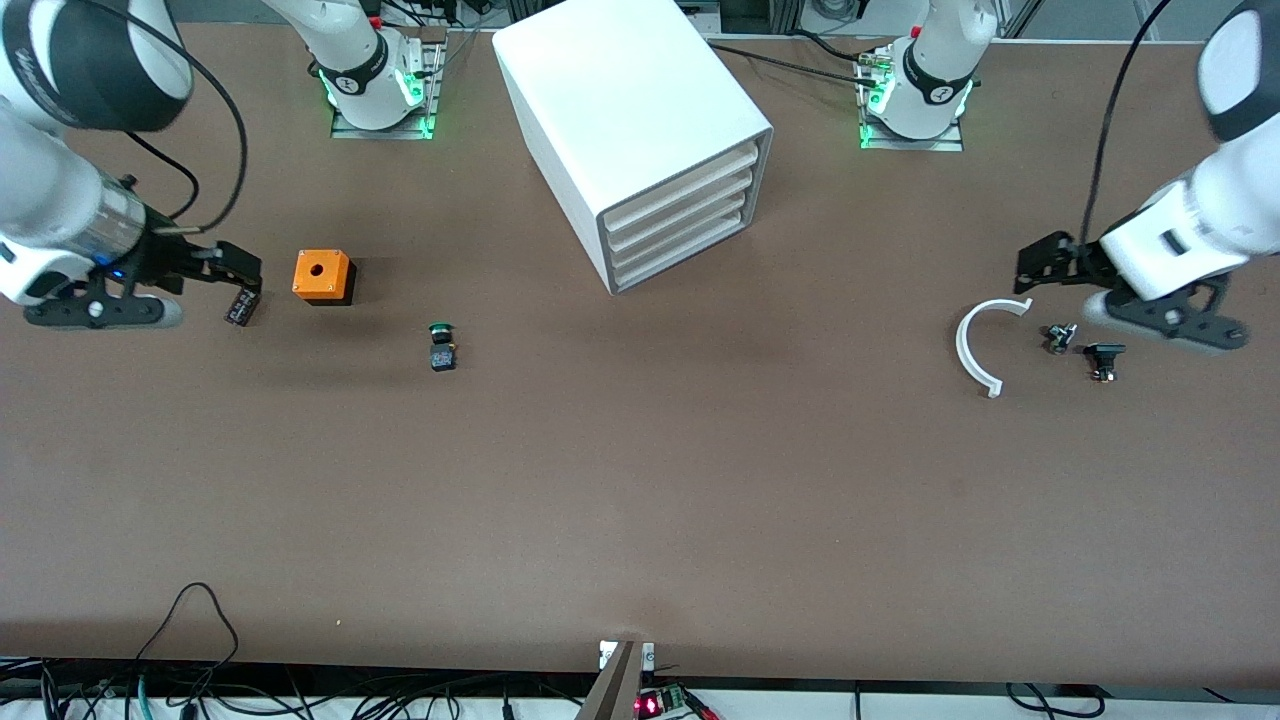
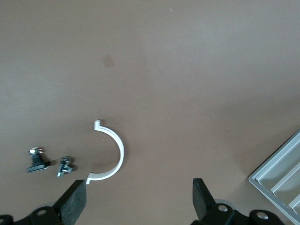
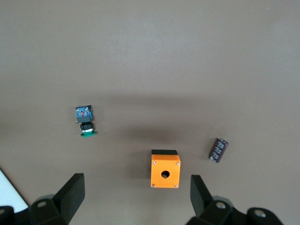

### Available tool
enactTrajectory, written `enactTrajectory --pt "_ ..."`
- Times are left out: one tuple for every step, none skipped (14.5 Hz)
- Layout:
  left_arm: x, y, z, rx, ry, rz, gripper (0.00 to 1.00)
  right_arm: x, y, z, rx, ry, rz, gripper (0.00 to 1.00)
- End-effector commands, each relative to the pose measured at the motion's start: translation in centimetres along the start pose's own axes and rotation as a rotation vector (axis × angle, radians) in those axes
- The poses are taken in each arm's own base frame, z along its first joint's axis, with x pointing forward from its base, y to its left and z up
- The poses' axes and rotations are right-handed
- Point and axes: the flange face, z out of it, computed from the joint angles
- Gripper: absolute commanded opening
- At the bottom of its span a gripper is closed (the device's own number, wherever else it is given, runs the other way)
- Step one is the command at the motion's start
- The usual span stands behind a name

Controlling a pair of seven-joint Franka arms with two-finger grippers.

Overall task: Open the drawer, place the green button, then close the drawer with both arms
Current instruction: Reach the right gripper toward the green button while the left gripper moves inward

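None of the three steps looked begun. From the front, the cabinet stood with all four drawers flush, the drawer at its foot shut. The button lay on the bare table, nearer the camera than the cabinet and toward the right arm's end. The right gripper hung beside the orange cube, holding nothing. The left gripper hovered by a white curved clip, well apart from the cabinet.

The left wrist view showed its fingers spread wide over the clip (a corner of the cabinet's drawers peeked in).

The right wrist view showed fingers equally apart, empty, the button untouched beside the cube.

Everything was left to do, I judged: opening, placing, closing.
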Motion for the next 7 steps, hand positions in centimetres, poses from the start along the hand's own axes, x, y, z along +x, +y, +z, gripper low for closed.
enactTrajectory --pt "1.8 1.2 5.8 -0.037 -0.106 0.028 1.0 2.0 -0.5 2.5 0.027 0.015 0.007 1.0" --pt "2.3 1.2 7.0 -0.044 -0.122 0.032 1.0 2.7 -1.4 3.7 0.041 0.016 0.001 1.0" --pt "2.8 1.3 8.3 -0.069 -0.136 0.027 1.0 3.2 -2.1 4.9 0.058 0.006 0.001 1.0" --pt "3.1 1.6 9.4 -0.11 -0.147 0.021 1.0 3.6 -3.3 6.0 0.075 -0.005 0.009 1.0" --pt "3.5 2.4 10.9 -0.16 -0.17 0.019 1.0 4.1 -4.4 6.9 0.076 -0.002 0.023 1.0" --pt "3.7 3.5 12.9 -0.217 -0.201 0.02 1.0 4.6 -5.8 8.3 0.063 -0.01 0.051 1.0" --pt "3.6 4.2 14.7 -0.28 -0.227 0.007 1.0 4.8 -7.6 9.5 0.057 -0.005 0.071 1.0"
